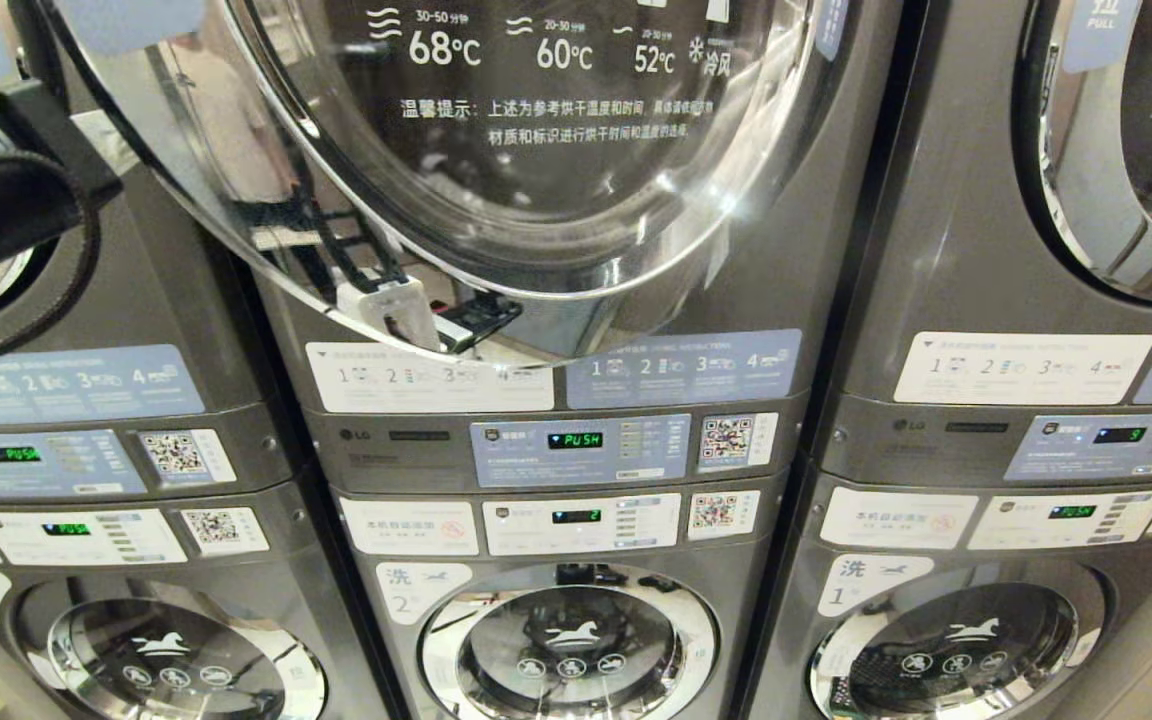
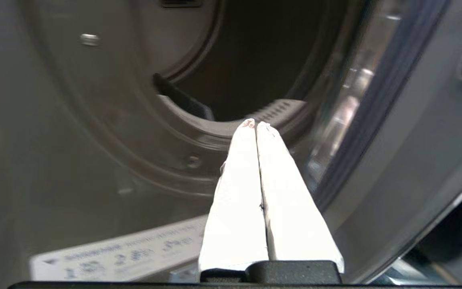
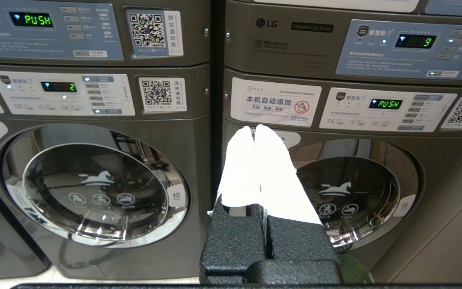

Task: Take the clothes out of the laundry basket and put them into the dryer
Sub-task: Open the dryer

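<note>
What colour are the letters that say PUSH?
Green, on the PUSH display, clearest in the right wrist view.

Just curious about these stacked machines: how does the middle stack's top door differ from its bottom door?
The top door hangs swung open; the bottom door sits shut. The top door's glass shows temperatures, the bottom door's a horse symbol. Both are round, chrome-rimmed.
</note>
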Robot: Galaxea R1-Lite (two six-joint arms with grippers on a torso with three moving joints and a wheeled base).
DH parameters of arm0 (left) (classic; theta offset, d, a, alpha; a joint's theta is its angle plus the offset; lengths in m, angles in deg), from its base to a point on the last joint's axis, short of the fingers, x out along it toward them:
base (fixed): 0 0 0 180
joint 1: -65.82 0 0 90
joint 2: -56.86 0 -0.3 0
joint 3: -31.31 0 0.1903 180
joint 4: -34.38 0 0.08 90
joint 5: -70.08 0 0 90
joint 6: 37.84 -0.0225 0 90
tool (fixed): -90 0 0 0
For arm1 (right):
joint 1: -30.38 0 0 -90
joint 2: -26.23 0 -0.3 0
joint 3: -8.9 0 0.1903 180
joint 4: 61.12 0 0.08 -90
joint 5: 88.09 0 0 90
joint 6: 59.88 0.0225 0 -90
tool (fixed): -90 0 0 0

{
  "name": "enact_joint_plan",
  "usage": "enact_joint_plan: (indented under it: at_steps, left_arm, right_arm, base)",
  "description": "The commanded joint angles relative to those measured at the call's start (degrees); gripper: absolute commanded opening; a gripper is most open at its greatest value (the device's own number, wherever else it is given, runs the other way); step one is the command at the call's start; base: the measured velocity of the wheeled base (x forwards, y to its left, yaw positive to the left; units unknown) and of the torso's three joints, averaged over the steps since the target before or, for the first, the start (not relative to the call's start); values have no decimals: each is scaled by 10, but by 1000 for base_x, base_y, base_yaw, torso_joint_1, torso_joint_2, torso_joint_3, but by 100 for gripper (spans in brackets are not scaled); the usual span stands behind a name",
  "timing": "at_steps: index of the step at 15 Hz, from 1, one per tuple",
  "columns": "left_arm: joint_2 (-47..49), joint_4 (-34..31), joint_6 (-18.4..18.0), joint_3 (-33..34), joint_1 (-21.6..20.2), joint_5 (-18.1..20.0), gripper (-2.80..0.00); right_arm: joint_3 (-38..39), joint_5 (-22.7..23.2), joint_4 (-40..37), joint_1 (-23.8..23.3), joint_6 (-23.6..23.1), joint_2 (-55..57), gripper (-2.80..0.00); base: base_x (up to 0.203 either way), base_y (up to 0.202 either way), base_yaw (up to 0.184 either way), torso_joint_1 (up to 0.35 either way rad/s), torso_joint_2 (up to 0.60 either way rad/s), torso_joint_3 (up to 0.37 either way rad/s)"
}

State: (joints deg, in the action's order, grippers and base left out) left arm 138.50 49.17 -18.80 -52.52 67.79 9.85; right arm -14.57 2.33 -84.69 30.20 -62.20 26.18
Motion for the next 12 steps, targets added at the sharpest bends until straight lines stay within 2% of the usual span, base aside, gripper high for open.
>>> enact_joint_plan:
  at_steps: [1, 5, 8, 12]
  left_arm:
    - [-57, 1, 1, 27, 7, 1, -280]
    - [-144, -15, -1, 97, 33, 0, -280]
    - [-167, -41, -39, 120, 71, 0, -280]
    - [-159, -44, -83, 125, 125, -2, -280]
  right_arm:
    - [0, 0, 0, 0, -1, 0, -280]
    - [0, 2, -1, 0, -1, 0, -280]
    - [0, 2, -1, 0, -1, 0, -280]
    - [0, 2, -1, 0, -1, 0, -280]
  base:
    - [0, 0, 0, 0, 0, 0]
    - [0, 0, 0, 0, 0, 0]
    - [0, 0, 0, 0, 0, 0]
    - [0, 0, 0, 0, 0, 0]
